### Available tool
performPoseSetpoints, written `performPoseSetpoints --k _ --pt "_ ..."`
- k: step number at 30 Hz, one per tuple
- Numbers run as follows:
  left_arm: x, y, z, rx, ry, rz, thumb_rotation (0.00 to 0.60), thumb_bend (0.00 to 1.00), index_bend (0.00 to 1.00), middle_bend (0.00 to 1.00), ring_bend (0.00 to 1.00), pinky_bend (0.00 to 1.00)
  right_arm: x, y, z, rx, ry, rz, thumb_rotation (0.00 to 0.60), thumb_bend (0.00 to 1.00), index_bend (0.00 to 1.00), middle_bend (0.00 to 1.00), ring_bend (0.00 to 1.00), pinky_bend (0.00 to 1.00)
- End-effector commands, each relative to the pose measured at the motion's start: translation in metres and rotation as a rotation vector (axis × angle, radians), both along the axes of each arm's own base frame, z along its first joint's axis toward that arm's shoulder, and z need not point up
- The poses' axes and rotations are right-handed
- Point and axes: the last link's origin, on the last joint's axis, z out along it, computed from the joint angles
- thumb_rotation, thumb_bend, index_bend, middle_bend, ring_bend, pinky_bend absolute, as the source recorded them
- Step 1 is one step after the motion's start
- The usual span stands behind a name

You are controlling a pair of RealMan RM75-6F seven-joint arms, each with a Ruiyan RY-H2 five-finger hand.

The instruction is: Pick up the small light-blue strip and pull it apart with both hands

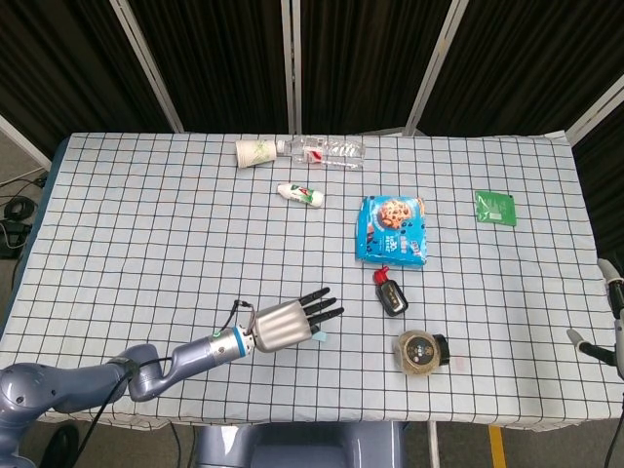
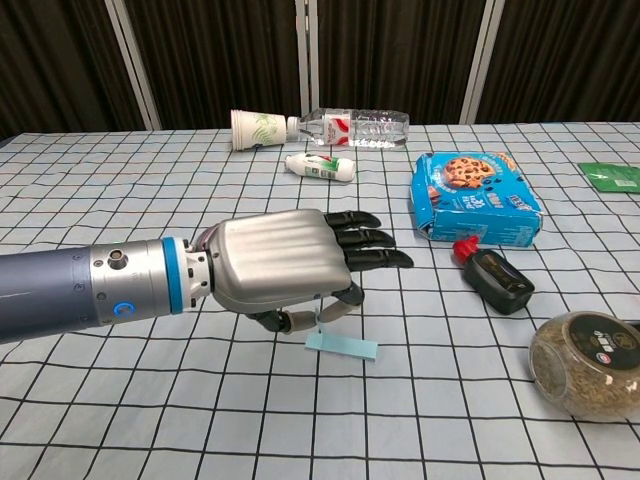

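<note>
The table (image 1: 146, 224) carries a checked cloth. At the far edge, a paper cup (image 1: 254, 152) lies beside a clear bottle (image 1: 322, 149). A small white tube (image 1: 300, 194) lies nearer. A blue cookie box (image 1: 392, 228), black bottle (image 1: 390, 292), round jar (image 1: 419, 351) and green packet (image 1: 495, 208) occupy the right side.

- Tablecloth (image 2: 120, 400): white, ruled in a dark grid.
- Small flat strip (image 2: 342, 346): light blue.
- Left hand (image 2: 285, 270): silver ribbed back, black fingers, blue ring at the grey wrist.
- Cookie box (image 2: 475, 197): blue, brown cookies pictured.
- Flat packet (image 1: 495, 208): green.
- Small bottle (image 2: 495, 277): black, red cap.
- Paper cup (image 2: 257, 129): white, green leaf print.
</note>
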Motion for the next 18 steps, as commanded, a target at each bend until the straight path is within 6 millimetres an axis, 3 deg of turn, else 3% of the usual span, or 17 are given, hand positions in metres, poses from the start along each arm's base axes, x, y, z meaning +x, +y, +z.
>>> performPoseSetpoints --k 1,13,18 --pt "0.000 -0.001 -0.001 0.000 -0.002 -0.001 0.600 0.45 0.65 0.00 0.00 0.00 0.000 0.000 0.000 0.000 0.000 0.000 0.600 0.00 0.10 0.00 0.00 0.00" --pt "0.002 0.004 0.007 0.027 -0.058 0.047 0.600 0.49 0.84 0.00 0.00 0.00 0.000 0.000 -0.001 0.007 0.001 0.001 0.600 0.00 0.10 0.00 0.00 0.00" --pt "0.007 0.021 0.030 0.066 -0.163 0.127 0.600 0.49 0.85 0.00 0.00 0.00 -0.001 -0.004 -0.009 0.040 -0.024 -0.013 0.600 0.00 0.10 0.00 0.00 0.00"
